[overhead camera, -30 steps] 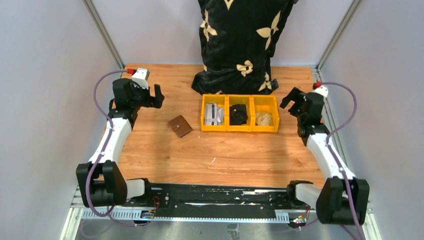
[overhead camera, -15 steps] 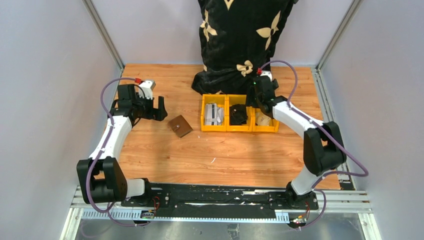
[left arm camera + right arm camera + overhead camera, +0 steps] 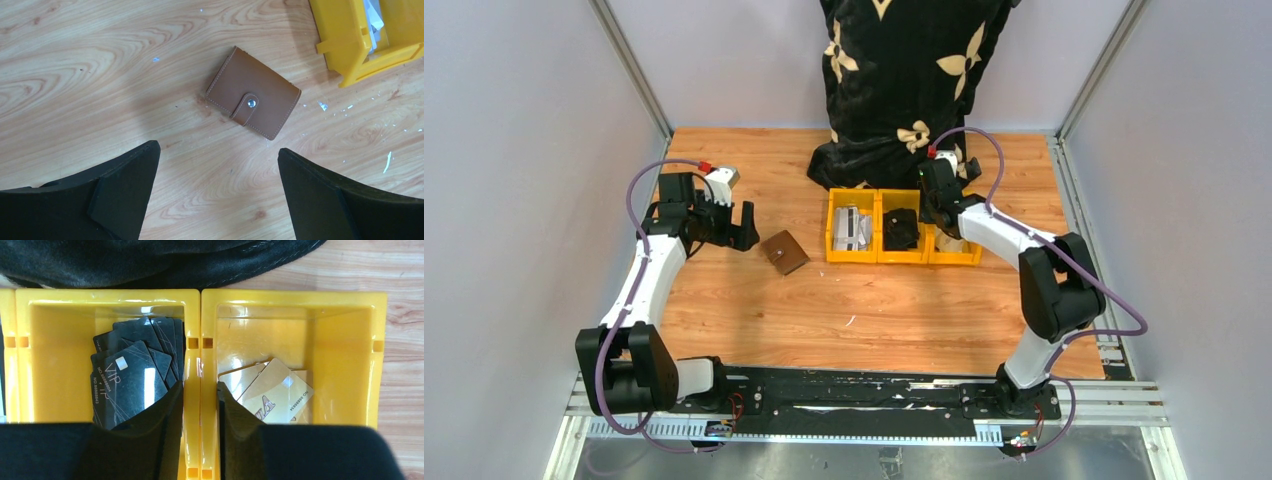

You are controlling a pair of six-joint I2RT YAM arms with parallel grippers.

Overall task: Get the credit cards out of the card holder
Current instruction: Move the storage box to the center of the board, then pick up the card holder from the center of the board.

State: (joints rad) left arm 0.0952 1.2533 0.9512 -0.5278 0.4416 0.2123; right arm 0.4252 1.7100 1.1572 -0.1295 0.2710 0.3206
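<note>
Your left end effector [image 3: 217, 152] gapes above the card holder [image 3: 253, 92]. Right of it, the right end effector [image 3: 199, 388] straddles the wall between yellow bins [image 3: 292, 293], perhaps clamped; lifting tips them.

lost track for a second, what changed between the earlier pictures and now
The right gripper swung in from the far right to the yellow plastic bins, and its jaws narrowed astride the wall between the middle and right bins. The left gripper eased toward the small brown leather card holder, jaws wide open. The card holder stayed put, snapped shut.
</note>
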